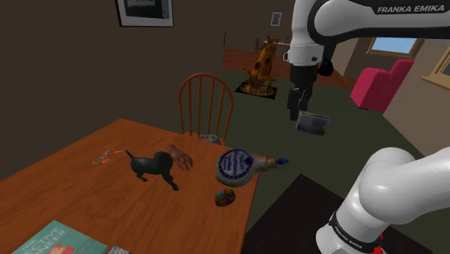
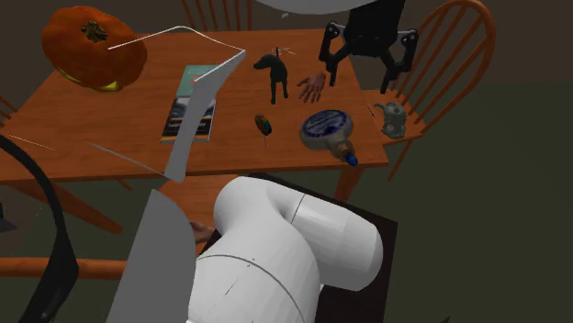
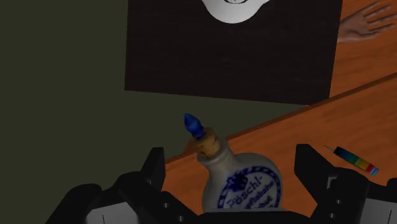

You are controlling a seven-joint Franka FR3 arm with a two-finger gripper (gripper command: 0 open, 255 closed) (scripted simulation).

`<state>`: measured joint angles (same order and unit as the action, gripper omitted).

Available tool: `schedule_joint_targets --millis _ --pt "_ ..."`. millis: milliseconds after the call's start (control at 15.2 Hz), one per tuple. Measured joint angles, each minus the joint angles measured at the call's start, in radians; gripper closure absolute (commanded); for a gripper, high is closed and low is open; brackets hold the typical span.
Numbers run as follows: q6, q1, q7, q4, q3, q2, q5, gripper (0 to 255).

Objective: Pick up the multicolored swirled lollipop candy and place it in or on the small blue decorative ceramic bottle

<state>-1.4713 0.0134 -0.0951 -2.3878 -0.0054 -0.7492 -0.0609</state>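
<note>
the pincer [image 3: 230, 159] gapes wide and empty over the side-lying, seemingly corked bottle [image 3: 242, 188], with the lollipop [image 3: 356, 160] beside it.

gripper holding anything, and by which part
Nothing is held: the gripper is open above the bottle, not touching it, and the lollipop lies on the table.

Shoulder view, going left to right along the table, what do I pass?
book → small wiry item → dog figure → hand model → lollipop
</note>
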Motion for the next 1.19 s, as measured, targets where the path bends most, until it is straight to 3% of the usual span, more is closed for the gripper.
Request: schedule_joint_targets --millis 528,1188 --pt "-0.151 0.032 0.168 -0.147 0.108 -0.03 0.106 0" --pt "-0.491 0.085 0.434 -0.273 0.311 0.11 0.262 0"
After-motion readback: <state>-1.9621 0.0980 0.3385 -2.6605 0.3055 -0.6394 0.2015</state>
